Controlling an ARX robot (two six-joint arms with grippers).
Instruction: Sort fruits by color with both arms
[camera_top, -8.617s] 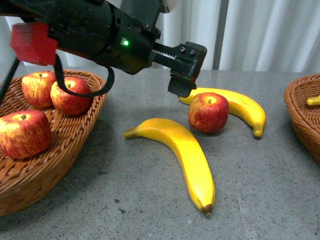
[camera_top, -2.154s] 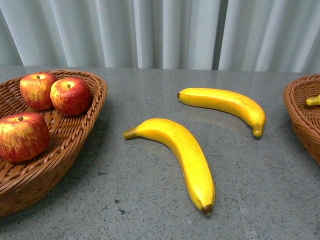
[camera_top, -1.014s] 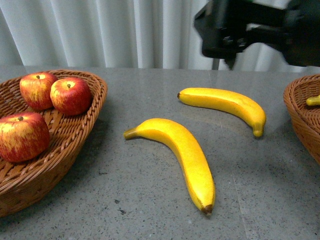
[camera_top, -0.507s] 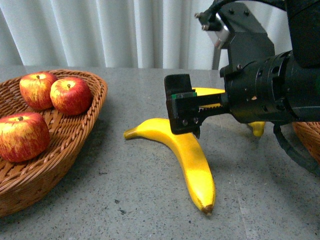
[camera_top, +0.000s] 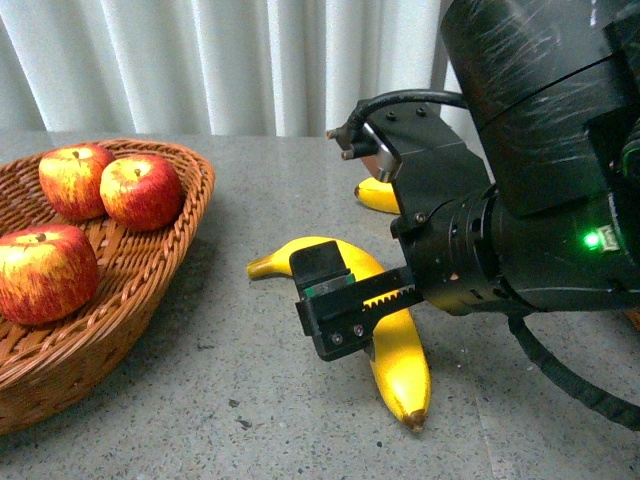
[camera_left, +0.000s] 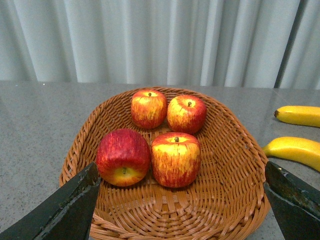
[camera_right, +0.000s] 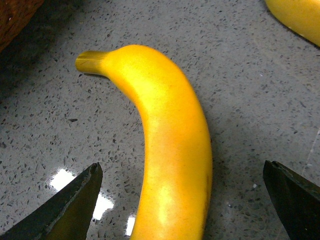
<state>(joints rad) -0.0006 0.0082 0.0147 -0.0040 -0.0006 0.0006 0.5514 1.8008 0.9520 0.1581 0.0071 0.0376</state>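
A long yellow banana (camera_top: 402, 352) lies on the grey table; in the right wrist view the banana (camera_right: 170, 140) lies lengthwise between my open right gripper's (camera_right: 182, 200) fingers (camera_right: 75, 205), not touched. In the front view the right gripper (camera_top: 345, 318) hovers low over its middle. A second banana (camera_top: 374, 195) behind is mostly hidden by the arm; its end shows in the right wrist view (camera_right: 297, 17). Several red apples (camera_left: 175, 159) sit in the left wicker basket (camera_left: 225, 200). My left gripper (camera_left: 180, 200) is open and empty, in front of that basket's near rim.
The left basket (camera_top: 150, 290) stands at the table's left with three apples (camera_top: 140, 190) showing in the front view. White curtains hang behind the table. My bulky right arm (camera_top: 540, 200) fills the right side and hides what is behind it. Both bananas (camera_left: 295, 150) lie right of the basket.
My right arm has come in from the upper right and dropped low over the near banana. The apple that lay by the far banana is gone from the table.
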